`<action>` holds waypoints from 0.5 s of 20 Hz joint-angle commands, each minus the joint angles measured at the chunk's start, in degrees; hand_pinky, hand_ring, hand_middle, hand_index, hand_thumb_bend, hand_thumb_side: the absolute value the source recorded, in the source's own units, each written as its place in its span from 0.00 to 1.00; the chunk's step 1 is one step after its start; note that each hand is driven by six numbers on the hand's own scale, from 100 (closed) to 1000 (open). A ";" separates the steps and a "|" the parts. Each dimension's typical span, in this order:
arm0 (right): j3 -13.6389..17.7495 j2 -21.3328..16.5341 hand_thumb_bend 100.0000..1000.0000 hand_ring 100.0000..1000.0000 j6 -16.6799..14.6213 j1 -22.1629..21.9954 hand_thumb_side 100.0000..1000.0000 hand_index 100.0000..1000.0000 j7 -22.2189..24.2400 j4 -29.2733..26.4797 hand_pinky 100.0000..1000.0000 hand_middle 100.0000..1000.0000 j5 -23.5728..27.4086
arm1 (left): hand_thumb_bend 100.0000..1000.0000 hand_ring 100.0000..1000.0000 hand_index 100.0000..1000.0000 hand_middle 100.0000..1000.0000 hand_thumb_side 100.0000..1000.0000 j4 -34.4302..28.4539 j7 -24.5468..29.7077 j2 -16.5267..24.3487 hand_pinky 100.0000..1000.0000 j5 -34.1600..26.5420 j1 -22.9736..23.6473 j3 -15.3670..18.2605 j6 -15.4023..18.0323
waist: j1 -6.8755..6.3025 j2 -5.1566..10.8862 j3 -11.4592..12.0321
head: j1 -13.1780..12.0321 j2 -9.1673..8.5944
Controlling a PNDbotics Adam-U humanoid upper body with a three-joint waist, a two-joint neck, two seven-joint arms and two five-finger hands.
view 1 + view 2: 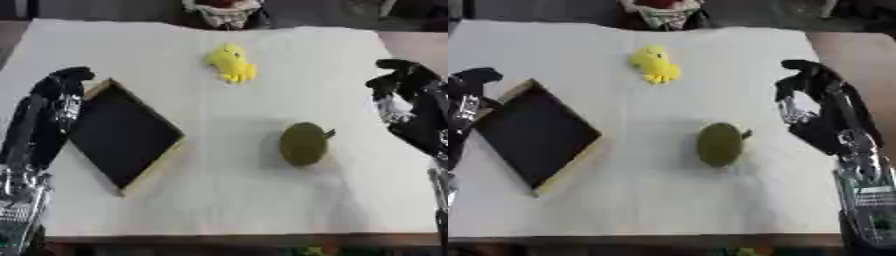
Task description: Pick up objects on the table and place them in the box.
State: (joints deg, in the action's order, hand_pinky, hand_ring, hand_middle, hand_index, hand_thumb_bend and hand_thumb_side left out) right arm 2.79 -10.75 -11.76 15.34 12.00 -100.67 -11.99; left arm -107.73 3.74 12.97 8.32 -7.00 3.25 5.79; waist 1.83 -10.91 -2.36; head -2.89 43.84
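A yellow soft toy (232, 63) lies at the far middle of the white table (262, 210). A green round fruit with a short stem (304, 143) rests nearer, right of centre. A shallow box (122, 134) with a dark inside and a tan rim sits turned at an angle on the left. My left hand (59, 87) hangs at the box's far left corner, fingers curled, holding nothing. My right hand (811, 95) hovers to the right of the green fruit, apart from it, fingers bent and nothing in them.
A dark object with a white and red top (226, 11) stands beyond the table's far edge. The table's front edge runs along the bottom of the view.
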 commanded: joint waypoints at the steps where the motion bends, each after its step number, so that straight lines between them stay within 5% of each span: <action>1: 0.10 -0.62 0.00 0.63 -0.21 0.57 0.37 0.77 0.25 -1.47 0.71 0.41 -0.07 | 0.00 0.85 0.76 0.66 0.69 -0.69 -0.07 0.73 0.47 0.19 -0.29 -0.12 0.02 | -0.17 0.60 -0.03 | 0.10 0.28; 10: 0.11 -0.62 0.00 0.59 -0.58 0.55 0.37 0.73 0.86 -1.47 0.69 0.44 0.26 | 0.00 0.85 0.76 0.66 0.70 -0.66 -0.06 0.69 0.47 0.21 -0.26 -0.10 0.00 | -0.16 0.59 -0.04 | 0.07 0.28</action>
State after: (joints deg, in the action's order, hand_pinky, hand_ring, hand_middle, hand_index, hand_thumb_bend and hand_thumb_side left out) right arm 2.79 -10.75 -12.13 15.34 12.62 -100.80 -11.92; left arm -107.73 3.74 12.97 8.52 -7.00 3.25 5.79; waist 1.82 -10.92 -2.36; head -2.89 43.84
